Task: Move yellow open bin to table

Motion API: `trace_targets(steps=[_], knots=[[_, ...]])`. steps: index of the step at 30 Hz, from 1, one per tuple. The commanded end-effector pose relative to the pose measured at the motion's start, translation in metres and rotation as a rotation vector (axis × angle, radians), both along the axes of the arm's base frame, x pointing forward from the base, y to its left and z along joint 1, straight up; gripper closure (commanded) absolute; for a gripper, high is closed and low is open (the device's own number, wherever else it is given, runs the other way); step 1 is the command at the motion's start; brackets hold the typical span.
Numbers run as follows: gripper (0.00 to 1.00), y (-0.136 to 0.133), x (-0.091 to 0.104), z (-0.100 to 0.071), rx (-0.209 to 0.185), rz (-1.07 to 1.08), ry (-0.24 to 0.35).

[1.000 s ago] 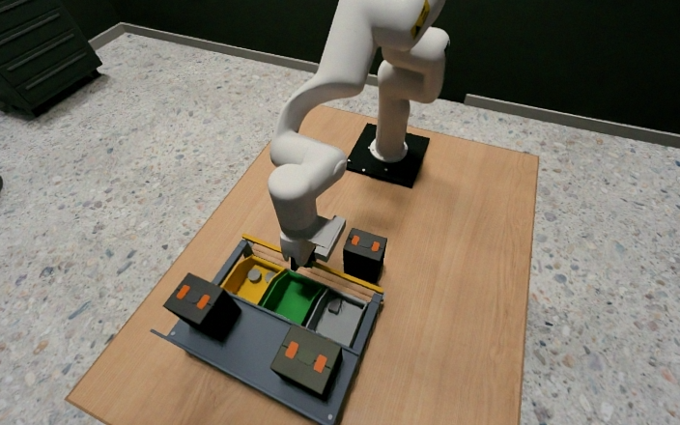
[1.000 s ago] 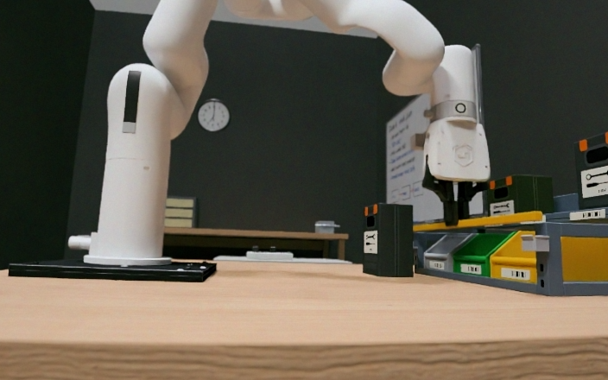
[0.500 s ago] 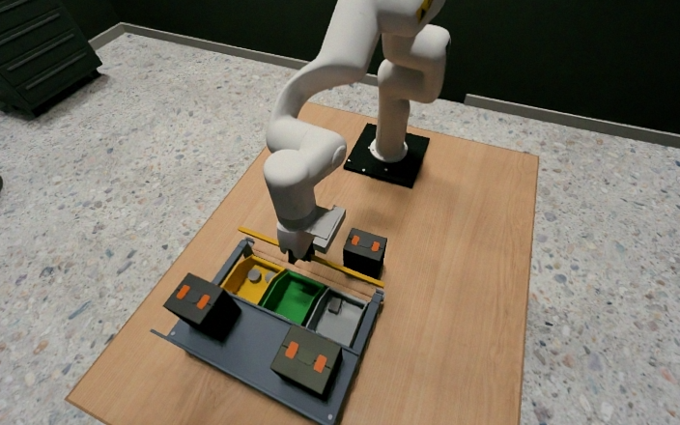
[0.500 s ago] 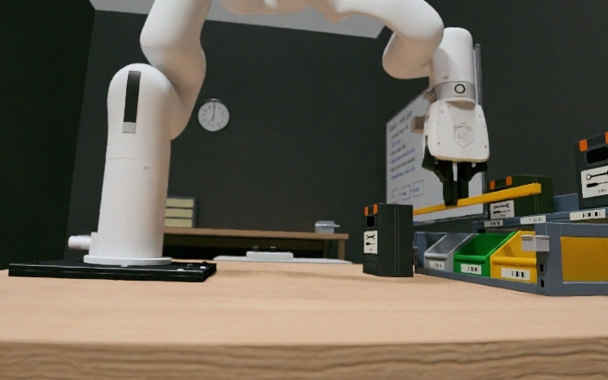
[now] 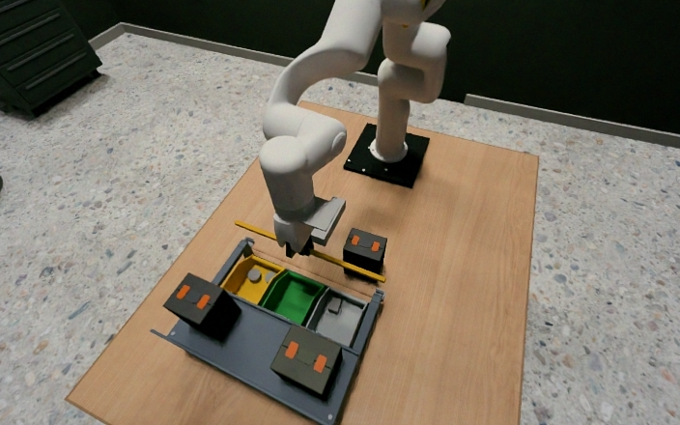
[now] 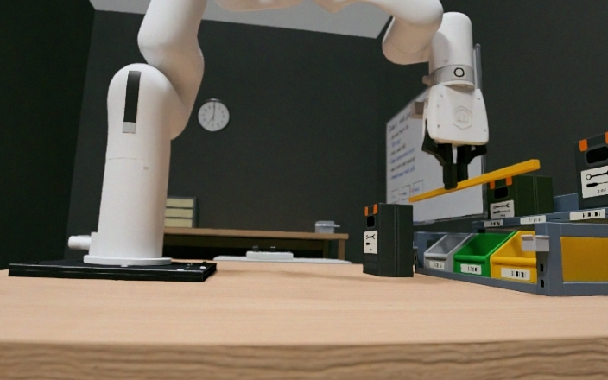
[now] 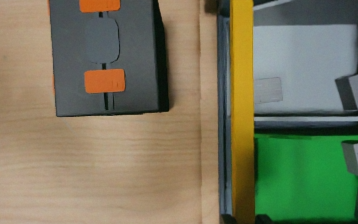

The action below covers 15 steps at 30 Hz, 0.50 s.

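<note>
My gripper [image 5: 298,248] [image 6: 454,183] is shut on a long thin yellow bar [image 5: 353,267] [image 6: 495,175] [image 7: 242,100] and holds it tilted in the air above the front of the grey shelf [image 5: 258,338] [image 6: 589,231]. The yellow open bin [image 5: 240,285] [image 6: 514,262] stands in the shelf's lower level at one end, with round grey parts in it. The green bin [image 5: 292,298] [image 6: 478,255] [image 7: 300,180] is beside it, and the grey bin [image 5: 340,322] [image 6: 443,249] [image 7: 305,60] is at the other end. Both hold grey parts.
Two dark boxes with orange tabs [image 5: 202,303] [image 5: 306,359] stand on the shelf's top board. A third dark box [image 5: 365,248] [image 6: 388,238] [image 7: 105,55] stands on the wooden table [image 5: 464,264] just in front of the shelf. The arm's black base plate [image 5: 387,158] is at the far end.
</note>
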<state>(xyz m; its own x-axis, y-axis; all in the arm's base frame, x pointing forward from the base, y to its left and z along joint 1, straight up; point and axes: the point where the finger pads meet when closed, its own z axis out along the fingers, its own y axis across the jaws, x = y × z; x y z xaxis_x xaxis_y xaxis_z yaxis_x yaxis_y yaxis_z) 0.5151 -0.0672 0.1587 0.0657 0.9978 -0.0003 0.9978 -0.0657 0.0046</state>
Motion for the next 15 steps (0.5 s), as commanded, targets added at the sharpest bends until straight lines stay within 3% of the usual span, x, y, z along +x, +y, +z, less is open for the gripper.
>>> trace_targets(steps=[1, 15], knots=[[1.00, -0.0001, 0.0009, 0.0028, 0.003, 0.000, -0.003], [1.00, 0.0000, -0.0010, 0.0027, 0.003, 0.000, -0.004]])
